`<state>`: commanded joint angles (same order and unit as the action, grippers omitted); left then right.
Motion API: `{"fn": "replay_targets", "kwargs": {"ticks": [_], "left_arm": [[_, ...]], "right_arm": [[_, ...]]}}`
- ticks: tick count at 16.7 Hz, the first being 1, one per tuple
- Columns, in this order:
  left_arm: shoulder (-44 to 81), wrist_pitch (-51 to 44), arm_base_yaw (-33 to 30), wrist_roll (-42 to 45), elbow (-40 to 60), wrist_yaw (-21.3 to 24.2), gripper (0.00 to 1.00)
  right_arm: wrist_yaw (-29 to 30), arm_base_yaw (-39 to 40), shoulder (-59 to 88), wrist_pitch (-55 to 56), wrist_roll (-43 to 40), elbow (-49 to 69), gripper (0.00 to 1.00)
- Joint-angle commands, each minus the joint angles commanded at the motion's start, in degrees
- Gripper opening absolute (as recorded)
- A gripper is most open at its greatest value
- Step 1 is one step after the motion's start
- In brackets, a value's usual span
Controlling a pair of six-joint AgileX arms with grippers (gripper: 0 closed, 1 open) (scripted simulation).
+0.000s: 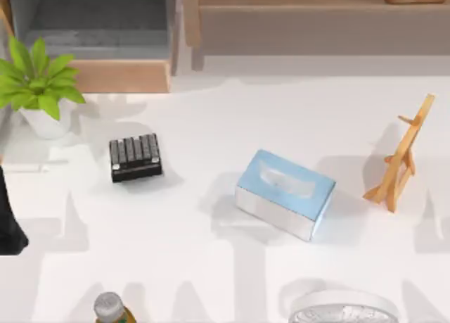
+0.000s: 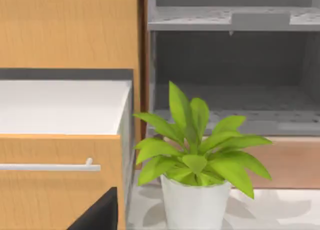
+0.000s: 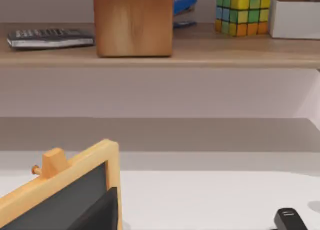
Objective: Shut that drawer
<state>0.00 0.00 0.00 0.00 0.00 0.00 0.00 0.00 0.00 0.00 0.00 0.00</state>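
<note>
The drawer [image 1: 91, 38] stood pulled out at the upper left of the top view, its tan front panel [image 1: 121, 76] facing the table. 1 potted plant [image 1: 39, 84] sat just to the right of it, leaves clear of the panel. A keypad [image 1: 136, 156], tissue box [image 1: 285, 193] and small easel [image 1: 401, 157] lay farther out. The left arm [image 1: 8, 221] was at the left edge; I could not tell its pincer's state.

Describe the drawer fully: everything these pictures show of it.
The drawer stands pulled out at the top view's far left, open. It is a wide box with a white floor inside, grey at the side and back, and a light tan wooden front panel with a white bar handle. Nothing lies inside that can be seen. The potted plant stands just to the right of the drawer; whether they touch cannot be told.
</note>
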Motion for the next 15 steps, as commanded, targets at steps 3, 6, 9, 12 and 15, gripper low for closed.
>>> {"fn": "replay_targets", "kwargs": {"ticks": [3,6,9,12,15], "left_arm": [[0.64,0.70,-0.69,0.06,0.70,-0.72,1.00],[5.79,4.40,-5.03,0.17,5.61,-5.03,1.00],[15.97,8.91,-10.46,0.37,12.10,-10.48,1.00],[29.32,12.90,-15.45,0.59,17.81,-15.34,1.00],[40.64,16.73,-20.56,0.62,23.22,-20.22,1.00]], "right_arm": [[0.00,0.00,0.00,0.00,0.00,0.00,1.00],[0.00,0.00,0.00,0.00,0.00,0.00,1.00],[0.00,0.00,0.00,0.00,0.00,0.00,1.00],[0.00,0.00,0.00,0.00,0.00,0.00,1.00],[0.00,0.00,0.00,0.00,0.00,0.00,1.00]]}}
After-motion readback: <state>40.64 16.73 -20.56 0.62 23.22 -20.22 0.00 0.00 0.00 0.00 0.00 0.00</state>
